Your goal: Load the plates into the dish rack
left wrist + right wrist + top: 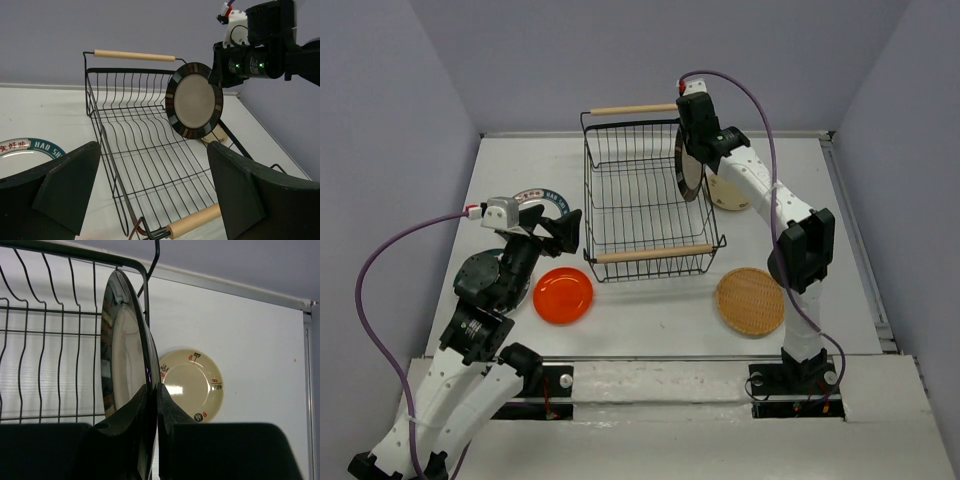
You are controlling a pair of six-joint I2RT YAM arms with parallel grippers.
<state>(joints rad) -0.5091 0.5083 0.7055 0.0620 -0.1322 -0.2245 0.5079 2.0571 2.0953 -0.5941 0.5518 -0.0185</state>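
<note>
The right gripper [154,388] is clamped tight on the rim of the black-rimmed plate [194,100]. It holds the plate upright on edge, with the pale centre facing left across the dish rack [630,210]. The plate hangs at the right end of the rack, toward the far side, just inside the right-hand wire wall. Whether its lower edge touches the wires cannot be told.

The rack stands in the middle of the white table [650,315] with no plate resting in its slots. One wooden handle [633,109] sits on its far end and another wooden handle [655,254] on its near end.

The left gripper [565,232] hovers just left of the rack's near-left corner with its jaws spread wide and nothing between them. It points across the rack toward the held plate.

Beyond the rack's right wall the small beige patterned plate [192,385] lies flat on the table, partly hidden by the right arm in the overhead view. The tan woven-look plate [750,301] lies near and to the right of the rack, beside the right arm's elbow. The orange plate [563,295] lies near and to the left, just beside the left arm. A white plate with a teal printed rim [532,196] lies farther left, and the left wrist covers part of it. A purple cable [380,300] loops off each arm.
</note>
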